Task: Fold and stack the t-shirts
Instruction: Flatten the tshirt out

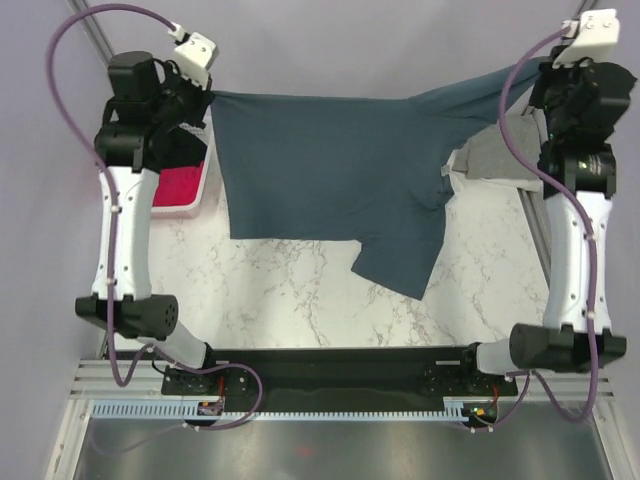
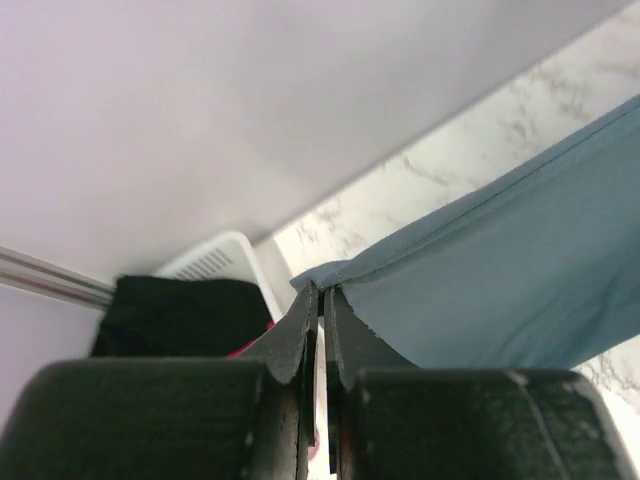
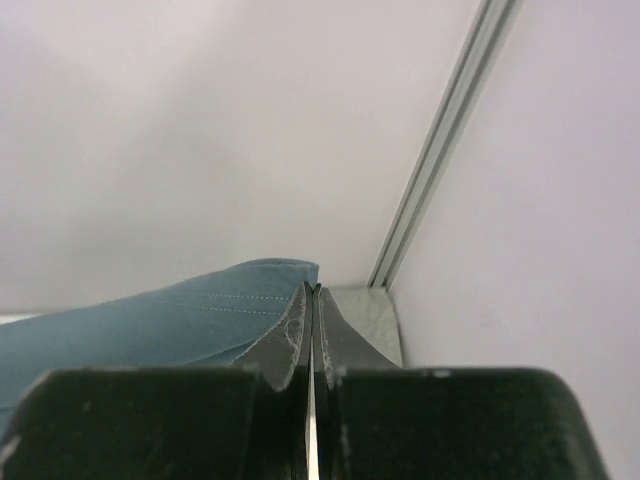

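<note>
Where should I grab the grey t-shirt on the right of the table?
Likely its bare near edge, coming down from the near side: the grey t-shirt lies flat, and the blue t-shirt drapes over its far part.

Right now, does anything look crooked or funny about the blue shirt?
Yes. The blue t-shirt, pinched at its far corners by the left gripper and right gripper, looks lopsided: its right side trails much closer to the arm bases than its left side. It also covers part of the grey t-shirt.
</note>
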